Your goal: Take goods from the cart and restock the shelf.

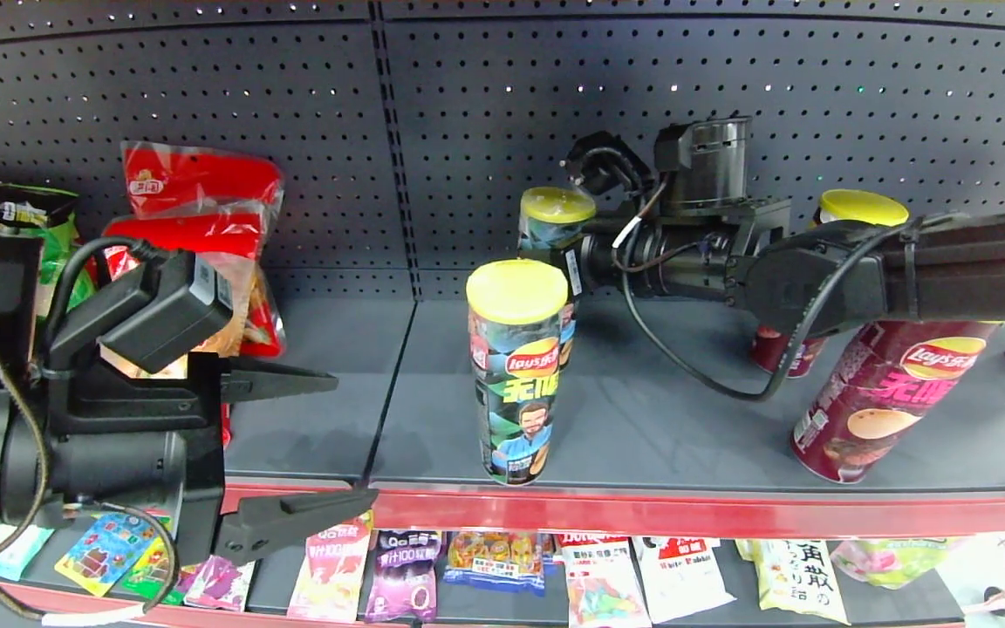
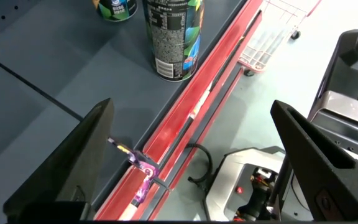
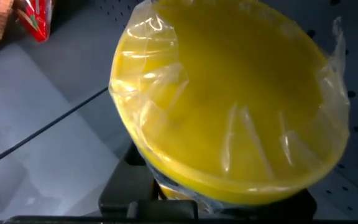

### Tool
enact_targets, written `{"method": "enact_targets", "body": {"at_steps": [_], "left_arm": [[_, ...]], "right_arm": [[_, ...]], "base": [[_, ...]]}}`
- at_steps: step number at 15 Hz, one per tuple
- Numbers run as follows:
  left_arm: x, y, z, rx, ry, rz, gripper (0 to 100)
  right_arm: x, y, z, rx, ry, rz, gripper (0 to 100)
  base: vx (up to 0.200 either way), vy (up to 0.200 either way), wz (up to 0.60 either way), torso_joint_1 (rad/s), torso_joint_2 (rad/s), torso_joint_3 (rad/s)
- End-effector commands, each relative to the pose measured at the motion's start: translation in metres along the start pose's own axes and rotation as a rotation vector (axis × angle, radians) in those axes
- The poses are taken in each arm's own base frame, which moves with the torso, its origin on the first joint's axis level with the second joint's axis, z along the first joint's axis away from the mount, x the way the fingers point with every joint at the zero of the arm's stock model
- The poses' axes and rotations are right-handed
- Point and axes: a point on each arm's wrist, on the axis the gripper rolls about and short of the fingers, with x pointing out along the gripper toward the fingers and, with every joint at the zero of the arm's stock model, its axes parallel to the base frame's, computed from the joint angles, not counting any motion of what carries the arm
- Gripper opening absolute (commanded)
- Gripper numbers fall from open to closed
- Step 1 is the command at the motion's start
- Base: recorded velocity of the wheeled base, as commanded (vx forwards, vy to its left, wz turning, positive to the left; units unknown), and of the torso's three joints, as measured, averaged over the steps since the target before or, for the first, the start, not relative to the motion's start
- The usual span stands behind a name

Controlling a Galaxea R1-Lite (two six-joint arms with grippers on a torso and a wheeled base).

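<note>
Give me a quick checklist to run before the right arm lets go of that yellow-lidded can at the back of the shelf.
1. Right gripper closed around rear can: no, already opening.
2. Rear can's base resting on shelf: cannot tell, front can hides it.
3. Rear can upright: ok.
4. Front can upright near the shelf's front edge: ok.
5. Left gripper open, empty, apart from both cans: ok.
</note>
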Motion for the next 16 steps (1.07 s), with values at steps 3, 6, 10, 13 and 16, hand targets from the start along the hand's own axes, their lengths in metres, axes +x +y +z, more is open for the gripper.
{"method": "enact_targets", "body": {"at_steps": [3, 6, 10, 13, 16], "left_arm": [[0.005, 0.003, -0.002, -0.010, 0.015, -0.007, 100], [0.008, 0.004, -0.001, -0.013, 0.020, -0.009, 100], [0.012, 0.007, -0.003, -0.016, 0.031, -0.014, 100], [0.014, 0.007, -0.003, -0.017, 0.033, -0.016, 100], [0.014, 0.007, -0.003, -0.017, 0.036, -0.017, 100]], "right_arm": [[-0.001, 0.000, -0.001, 0.005, 0.006, -0.002, 100], [-0.006, 0.001, 0.000, 0.005, 0.007, 0.000, 100], [-0.037, 0.003, 0.006, 0.010, 0.007, -0.008, 100], [-0.063, 0.007, 0.009, 0.009, 0.006, -0.010, 100], [-0.090, 0.010, 0.012, 0.006, -0.010, -0.010, 100]], "base": [[0.000, 0.000, 0.00, 0.000, 0.00, 0.000], [0.000, 0.000, 0.00, 0.000, 0.00, 0.000], [0.000, 0.000, 0.00, 0.000, 0.00, 0.000], [0.000, 0.000, 0.00, 0.000, 0.00, 0.000], [0.000, 0.000, 0.00, 0.000, 0.00, 0.000]]}}
